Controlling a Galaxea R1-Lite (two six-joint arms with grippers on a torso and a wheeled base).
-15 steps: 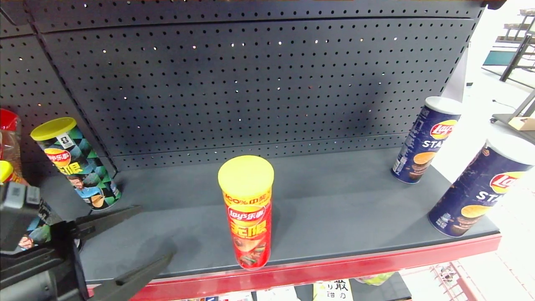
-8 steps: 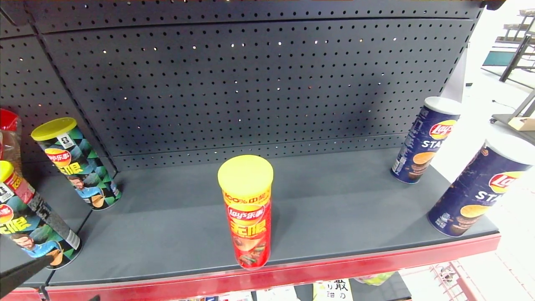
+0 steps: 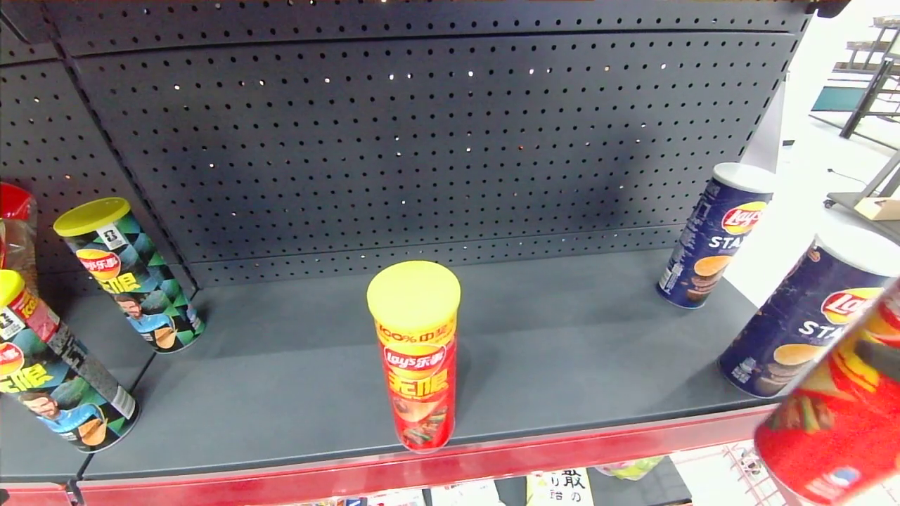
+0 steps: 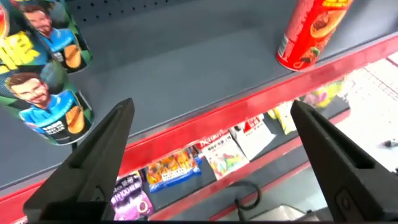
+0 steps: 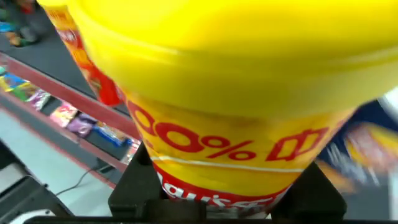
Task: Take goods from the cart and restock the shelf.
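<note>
A red chip can with a yellow lid stands upright near the front middle of the dark shelf. A second red can hangs tilted in front of the shelf's right end, and my right gripper is shut on this can, one black finger on each side. My left gripper is open and holds nothing, low in front of the shelf's red front edge, between the green cans and the standing red can.
Two green cans stand at the left of the shelf, two blue cans at the right. A pegboard wall backs the shelf. Snack packets fill the lower shelf. There is free room on either side of the middle can.
My left gripper has moved level out of the head view, uncovering the front green can. The held red can has come into the head view at the lower right.
</note>
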